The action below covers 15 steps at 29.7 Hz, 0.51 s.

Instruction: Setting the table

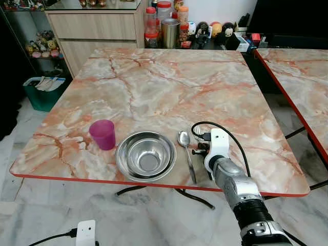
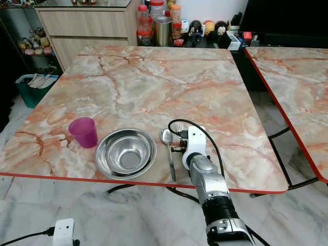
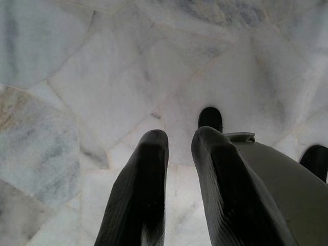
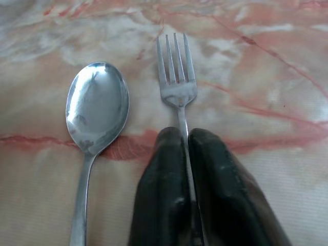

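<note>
Right gripper [image 4: 185, 154] — black fingers clamped on handle of silver metal fork [image 4: 176, 77], tines flat on pink marble-pattern table [image 1: 169, 82]. Silver metal spoon [image 4: 95, 110] just beside fork, at its 9 o'clock. Round steel bowl [image 1: 146, 156] next, then purple plastic cup [image 1: 103, 134]. Left gripper [image 3: 179, 174] idle over floor — fingers slightly parted.

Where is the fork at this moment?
The fork is held in the right end effector, low over the marble table near its front edge. It lies just right of the spoon, which is beside the steel bowl.
</note>
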Available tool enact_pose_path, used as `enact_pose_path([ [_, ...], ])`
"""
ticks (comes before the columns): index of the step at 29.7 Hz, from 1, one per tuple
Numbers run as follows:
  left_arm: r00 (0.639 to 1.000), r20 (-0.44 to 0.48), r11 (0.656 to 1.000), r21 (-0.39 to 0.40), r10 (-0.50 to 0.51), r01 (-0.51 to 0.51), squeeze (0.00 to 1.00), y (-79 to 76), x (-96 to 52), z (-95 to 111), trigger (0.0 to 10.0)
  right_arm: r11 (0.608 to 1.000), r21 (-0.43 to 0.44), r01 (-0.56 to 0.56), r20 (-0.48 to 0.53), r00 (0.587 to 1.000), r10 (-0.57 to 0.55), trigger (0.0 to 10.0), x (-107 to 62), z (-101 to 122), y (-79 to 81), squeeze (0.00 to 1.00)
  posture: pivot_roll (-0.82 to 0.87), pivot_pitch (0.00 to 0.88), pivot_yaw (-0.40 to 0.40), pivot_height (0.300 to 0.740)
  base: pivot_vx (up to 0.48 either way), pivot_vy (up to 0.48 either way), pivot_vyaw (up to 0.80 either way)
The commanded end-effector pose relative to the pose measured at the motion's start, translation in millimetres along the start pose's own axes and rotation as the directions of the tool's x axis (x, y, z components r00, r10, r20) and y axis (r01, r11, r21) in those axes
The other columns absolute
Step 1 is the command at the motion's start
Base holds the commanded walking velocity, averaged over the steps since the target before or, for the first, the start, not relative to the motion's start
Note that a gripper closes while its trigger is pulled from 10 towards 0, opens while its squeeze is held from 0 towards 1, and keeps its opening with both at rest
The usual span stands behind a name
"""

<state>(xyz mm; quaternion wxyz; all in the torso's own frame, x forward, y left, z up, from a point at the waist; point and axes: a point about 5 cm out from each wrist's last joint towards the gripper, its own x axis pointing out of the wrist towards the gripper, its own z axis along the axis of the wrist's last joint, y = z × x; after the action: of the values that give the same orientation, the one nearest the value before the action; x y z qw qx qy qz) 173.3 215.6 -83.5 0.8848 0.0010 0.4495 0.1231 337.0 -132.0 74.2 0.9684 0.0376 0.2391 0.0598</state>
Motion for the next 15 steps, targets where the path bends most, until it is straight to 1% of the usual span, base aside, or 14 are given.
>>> enact_pose_path([
  [1, 0.999, -0.038, 1.000, 0.009, 0.004, -0.003, 0.00, 3.1, -0.9, -7.4, 10.0, 1.000, -0.004, -0.004, -0.015, 1.000, 0.004, 10.0, -1.3, -3.8, 0.5, 1.00, 0.01, 0.066, -0.005, 0.740, 0.000, 0.000, 0.00],
  [13, 0.999, -0.043, 1.000, 0.009, 0.004, -0.004, 0.00, 2.7, -1.2, -8.7, 10.0, 1.000, -0.011, -0.005, -0.014, 1.000, 0.005, 10.0, -1.6, -2.9, 1.1, 1.00, 0.01, 0.065, -0.005, 0.740, 0.000, 0.000, 0.00],
  [14, 0.999, -0.042, 1.000, 0.007, 0.004, -0.004, 0.00, 2.5, -1.2, -8.7, 10.0, 1.000, -0.024, 0.002, 0.011, 1.000, -0.002, 10.0, -2.4, 1.3, 0.5, 0.00, 0.01, 0.065, -0.005, 0.740, 0.000, 0.000, 0.00],
  [15, 0.999, -0.041, 1.000, 0.005, 0.004, -0.003, 0.00, 2.4, -1.2, -8.7, 10.0, 0.999, -0.033, 0.007, 0.029, 1.000, -0.006, 10.0, -3.1, 4.5, 0.1, 0.00, 0.01, 0.065, -0.005, 0.740, 0.000, 0.000, 0.00],
])
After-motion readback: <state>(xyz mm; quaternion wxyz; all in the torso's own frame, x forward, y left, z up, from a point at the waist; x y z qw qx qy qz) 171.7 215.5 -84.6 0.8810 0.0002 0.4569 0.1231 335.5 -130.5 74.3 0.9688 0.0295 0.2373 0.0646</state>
